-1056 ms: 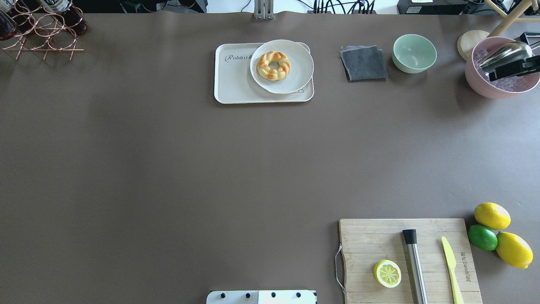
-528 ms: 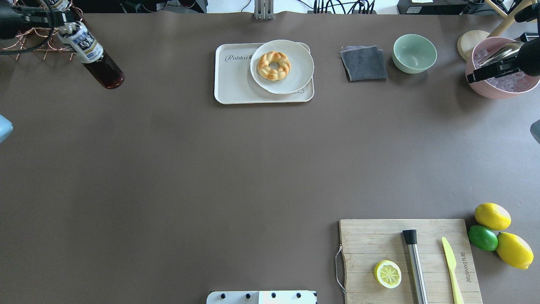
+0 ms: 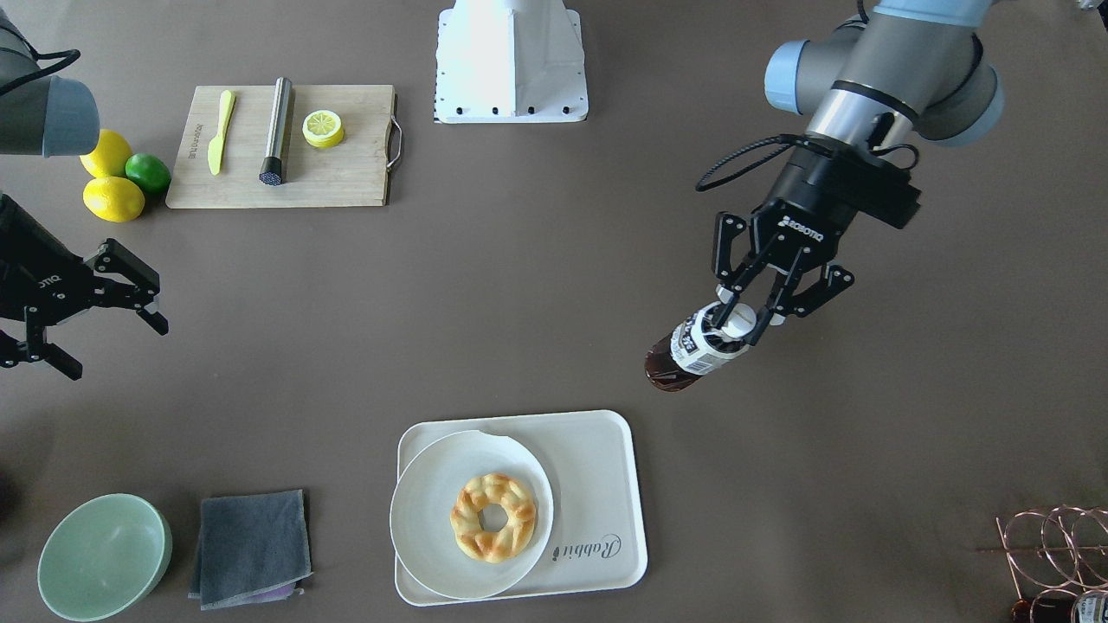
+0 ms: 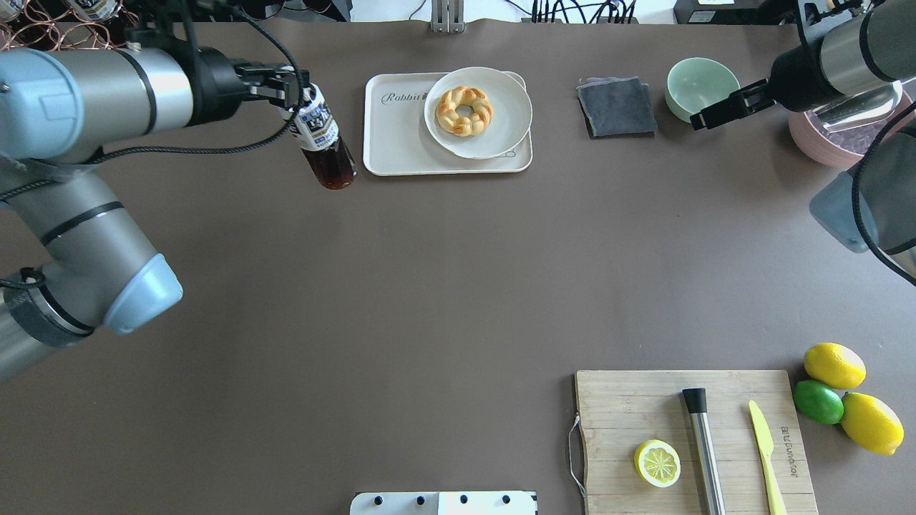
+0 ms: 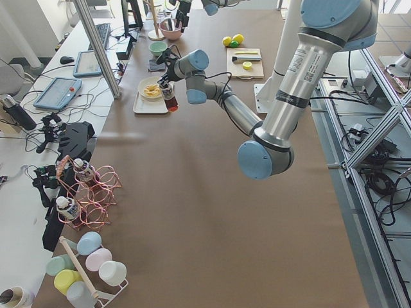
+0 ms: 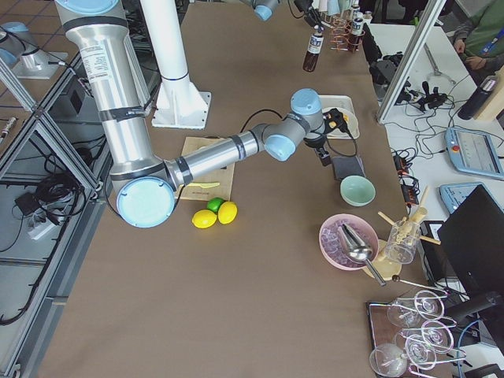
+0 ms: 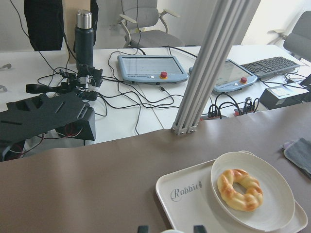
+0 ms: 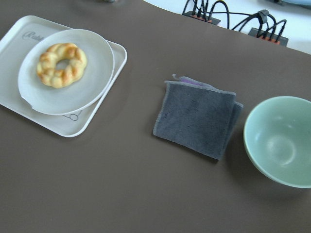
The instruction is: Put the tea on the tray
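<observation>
A: Checking the tea (image 3: 688,355). Where's it at?

B: Hanging from the left gripper (image 3: 736,324), whose 2 fingers pinch its white cap. Cap up, base down, clearly tilted. The strong lean isn't just cam angle. Looks lifted off the table, can't confirm.

A: And vs the tray (image 3: 597,484)?

B: Tray lies just beside the bottle, on the robot's right of it. Bottle isn't over the rim yet.

A: Room on it?

B: A plate (image 3: 424,502) w/ a donut (image 3: 493,517) takes the end away from the bottle. The bare part is the "Rabbit" script end, the 1 nearest the bottle. So my guess: short sideways carry toward the robot's right, then straight down, base 1st.

A: Right gripper (image 3: 117,350)?

B: Spread wide, holding nothing, well apart from the tray on the bowl (image 3: 104,554) & cloth (image 3: 251,536) side. Left arm's nearer by far.

A: Risk?

B: Tall, narrow bottle. Probably tips if its base lands on the rim or the plate's edge.
</observation>
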Available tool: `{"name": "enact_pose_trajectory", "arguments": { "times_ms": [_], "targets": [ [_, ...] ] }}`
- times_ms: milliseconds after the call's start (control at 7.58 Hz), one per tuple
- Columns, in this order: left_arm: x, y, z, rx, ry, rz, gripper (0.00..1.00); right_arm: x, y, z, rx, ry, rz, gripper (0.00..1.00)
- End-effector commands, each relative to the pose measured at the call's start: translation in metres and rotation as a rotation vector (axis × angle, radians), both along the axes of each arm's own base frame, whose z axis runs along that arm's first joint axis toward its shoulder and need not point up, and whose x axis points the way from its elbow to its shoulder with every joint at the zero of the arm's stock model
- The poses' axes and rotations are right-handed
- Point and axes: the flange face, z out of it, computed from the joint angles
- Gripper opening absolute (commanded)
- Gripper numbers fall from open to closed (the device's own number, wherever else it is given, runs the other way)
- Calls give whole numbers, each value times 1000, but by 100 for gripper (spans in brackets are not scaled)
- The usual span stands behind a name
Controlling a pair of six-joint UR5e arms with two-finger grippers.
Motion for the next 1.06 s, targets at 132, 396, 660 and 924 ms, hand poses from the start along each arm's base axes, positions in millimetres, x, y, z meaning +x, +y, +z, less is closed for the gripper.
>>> {"name": "enact_pose_trajectory", "arguments": {
  "times_ms": [132, 396, 660, 924],
  "targets": [
    [152, 97, -91, 30, -53, -21, 0, -40, 5, -69, 101, -54, -54, 97],
    [179, 118, -100, 22, -108, -40, 0, -52, 8, -75, 111, -53, -56, 98],
    [196, 135, -95, 26, -128, -40, 0, -54, 9, -76, 114, -54, -57, 98],
    [204, 147, -96, 31, -121, -27, 0, -56, 10, -75, 112, -53, -60, 98]
  ]
}}
